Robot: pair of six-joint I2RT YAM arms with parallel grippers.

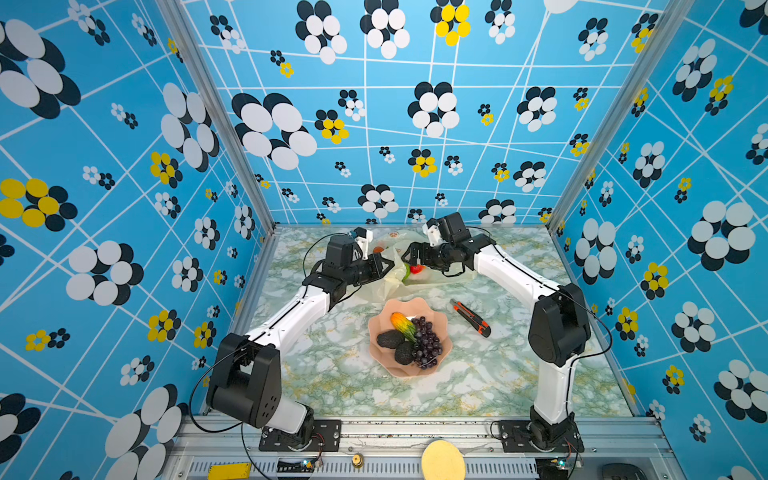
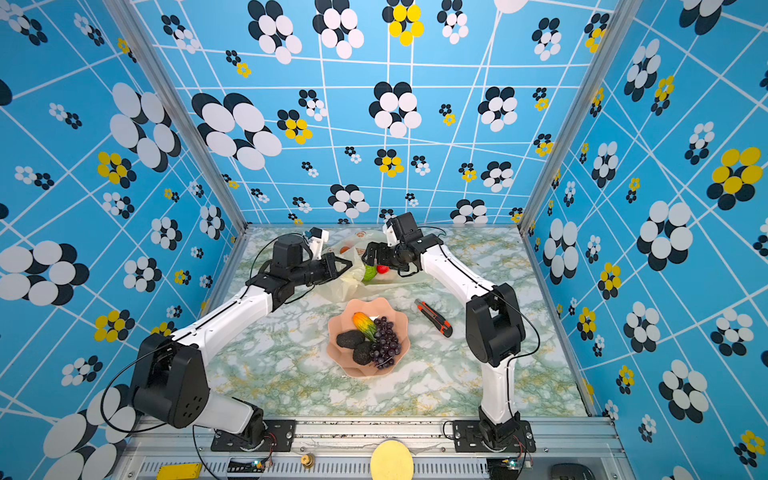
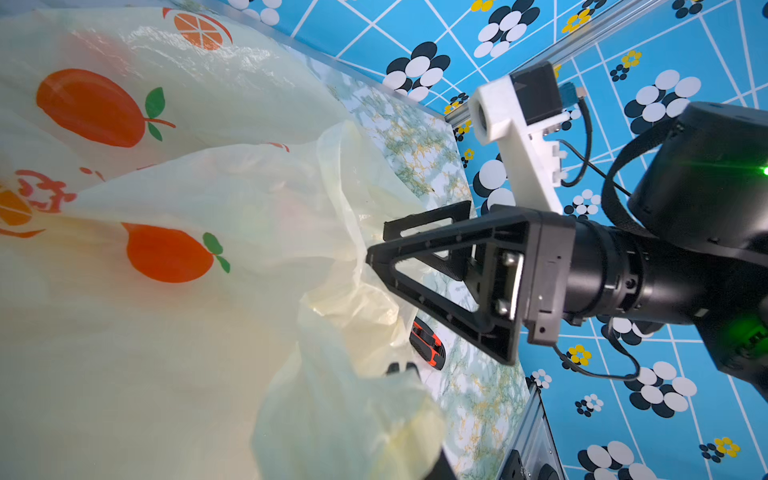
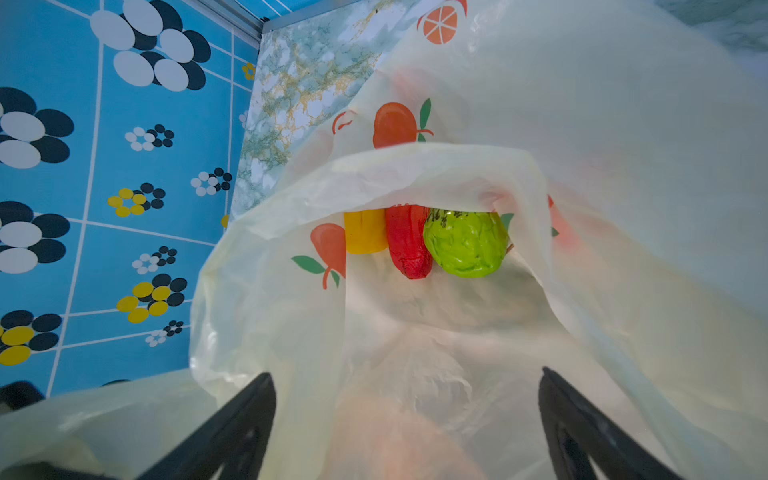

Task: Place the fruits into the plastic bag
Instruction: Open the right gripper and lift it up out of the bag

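Plainly, the right fingers (image 4: 245, 419) stand wide apart and empty inside the mouth of the plastic bag (image 4: 623, 124), which lies at the far middle of the desk (image 1: 457, 386). The left fingers (image 1: 379, 267) are closed, pinching what looks like the bag's left rim to hold it up. Just beyond the right fingers, inside the bag, sit one lemon (image 4: 365, 232), one red fruit (image 4: 409, 245) and one bumpy green ball (image 4: 465, 245), touching in a row.

The step looks like drawing the right arm out for the next fruit. It should back straight out along the opening so no film snags, while the left holds the rim high.

Nearer, the pink dish (image 1: 438, 318) holds four pieces: one yellow-green oblong (image 1: 402, 324), two black ovals (image 1: 390, 338) and one bunch of grapes (image 1: 428, 343). One utility knife (image 1: 471, 318) lies right of it.
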